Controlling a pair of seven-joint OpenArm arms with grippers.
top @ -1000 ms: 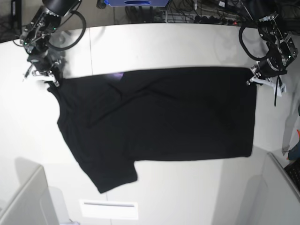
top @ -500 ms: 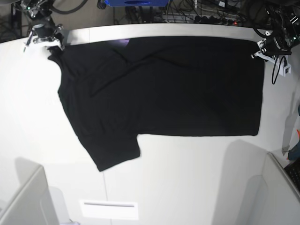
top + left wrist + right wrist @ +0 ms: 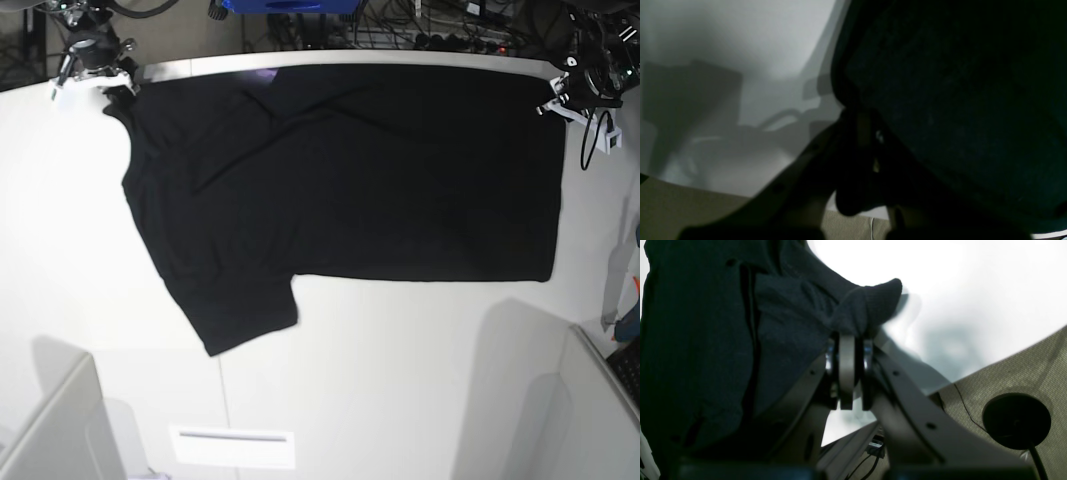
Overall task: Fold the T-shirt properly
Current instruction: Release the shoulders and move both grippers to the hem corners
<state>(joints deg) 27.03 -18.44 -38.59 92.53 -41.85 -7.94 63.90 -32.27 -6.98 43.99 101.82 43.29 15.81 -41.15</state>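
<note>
The black T-shirt (image 3: 350, 170) lies spread over the far half of the white table (image 3: 400, 380), plain side up, one sleeve (image 3: 245, 310) pointing toward the front left. A sliver of purple print (image 3: 265, 75) shows at the far edge. My right gripper (image 3: 112, 85) is shut on the shirt's far left corner; in the right wrist view the cloth (image 3: 853, 313) bunches over its fingers (image 3: 846, 370). My left gripper (image 3: 552, 103) is shut on the far right corner; in the left wrist view the dark cloth (image 3: 957, 100) is pinched at the fingertips (image 3: 867, 133).
Cables and a blue box (image 3: 290, 6) lie behind the table's far edge. Grey panels stand at the front left (image 3: 50, 430) and front right (image 3: 595, 410). A white label strip (image 3: 232, 445) lies near the front edge.
Both grippers have pulled the shirt's top edge away from the front toward the table's far edge. The shirt has slid back with them and stretched flatter.
</note>
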